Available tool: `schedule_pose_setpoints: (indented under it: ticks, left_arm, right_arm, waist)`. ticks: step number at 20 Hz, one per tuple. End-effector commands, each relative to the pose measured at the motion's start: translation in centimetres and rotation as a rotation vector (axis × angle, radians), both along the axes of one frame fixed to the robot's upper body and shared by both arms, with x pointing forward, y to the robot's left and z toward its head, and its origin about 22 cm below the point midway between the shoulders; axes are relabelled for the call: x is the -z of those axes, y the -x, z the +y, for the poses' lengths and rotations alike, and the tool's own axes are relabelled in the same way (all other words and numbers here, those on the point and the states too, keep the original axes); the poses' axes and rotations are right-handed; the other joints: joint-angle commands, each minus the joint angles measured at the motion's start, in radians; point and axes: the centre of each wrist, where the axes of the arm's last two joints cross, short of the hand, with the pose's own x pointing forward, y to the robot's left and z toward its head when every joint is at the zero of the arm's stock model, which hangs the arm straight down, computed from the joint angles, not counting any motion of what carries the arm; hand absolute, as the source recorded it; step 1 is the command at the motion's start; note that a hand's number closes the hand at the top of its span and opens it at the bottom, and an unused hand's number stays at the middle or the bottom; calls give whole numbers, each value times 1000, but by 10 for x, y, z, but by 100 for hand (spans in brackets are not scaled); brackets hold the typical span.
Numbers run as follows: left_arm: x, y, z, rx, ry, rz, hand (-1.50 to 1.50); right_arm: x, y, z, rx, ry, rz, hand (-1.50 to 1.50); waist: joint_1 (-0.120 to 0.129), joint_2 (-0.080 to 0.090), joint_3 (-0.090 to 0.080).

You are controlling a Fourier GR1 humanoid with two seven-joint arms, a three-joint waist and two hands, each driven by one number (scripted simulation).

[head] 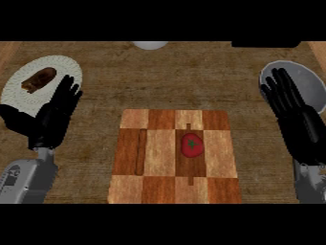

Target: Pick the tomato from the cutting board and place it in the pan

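We see our right hand (pixel 296 117) raised with fingers straight and spread, holding nothing, overlapping the near rim of the round grey metal pan (pixel 317 83). The red round tomato (pixel 191 145) lies on the checkered wooden cutting board (pixel 172 184), left of that hand and well apart from it. Our left hand (pixel 49 117) is likewise spread and holds nothing, its fingertips over the white round plate (pixel 24 100) holding a brown food piece (pixel 39 79).
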Motion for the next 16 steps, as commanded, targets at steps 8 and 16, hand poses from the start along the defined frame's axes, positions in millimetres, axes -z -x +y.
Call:
schedule_pose_setpoints:
  ticks: [8,16]
  left_arm:
    - [-33,-2,9,-33,-137,-7,0]
    - [-38,10,-2,-55,-141,12,0]
  right_arm:
    - [-12,-49,16,-306,326,-190,150]
    - [21,-23,-80,-274,586,-342,-150]
  waist:
    - [17,-6,-7]
    - [-12,-9,-7]
